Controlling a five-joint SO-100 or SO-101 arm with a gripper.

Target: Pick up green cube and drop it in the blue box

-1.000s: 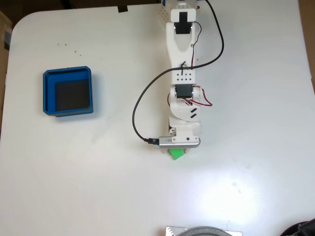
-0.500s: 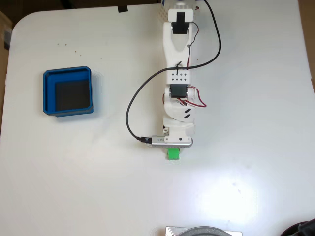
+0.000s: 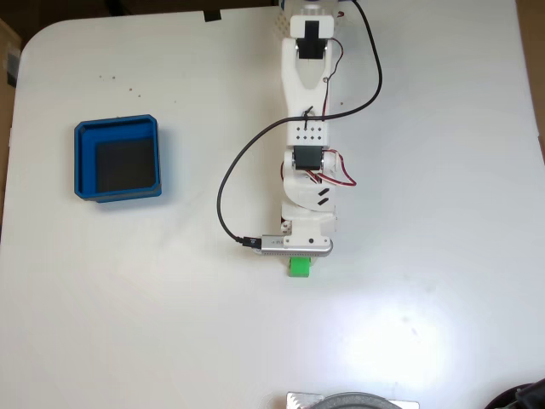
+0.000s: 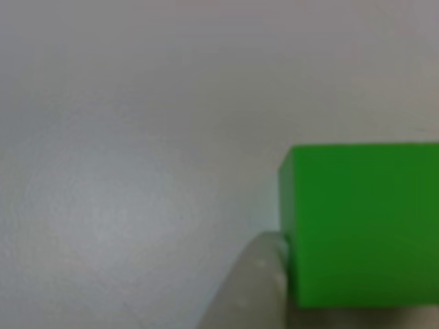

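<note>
The green cube (image 3: 299,267) shows against the white table (image 3: 170,324) a little right of centre in the fixed view, square to the frame, with its top edge tucked just under the silver bar of the wrist camera module (image 3: 294,244). The gripper (image 3: 300,260) is directly over it, hidden from above by that module and the white wrist housing, so from this angle the fingers cannot be seen. In the other view the cube (image 4: 360,226) fills the lower right, cut off by the right edge of the frame, and one pale fingertip (image 4: 257,288) rises from the bottom edge and touches the cube's left face near its lower corner. The opposite finger is out of frame, so whether the claw is actually clamped on the cube or merely resting against one side cannot be told (only that single contact is plain). Whether the cube still rests on the table cannot be judged here.

The arm (image 3: 308,128) stretches straight down the fixed view from its base at the top edge, links nearly in line, wrist bent down over the cube. A black cable (image 3: 228,183) loops out to the left of the arm and plugs into the left end of the camera module; red wires show beside the elbow servo.

The blue box (image 3: 83,162) lies well apart, far to the left and somewhat higher in the fixed view, its dark floor bare.
</note>
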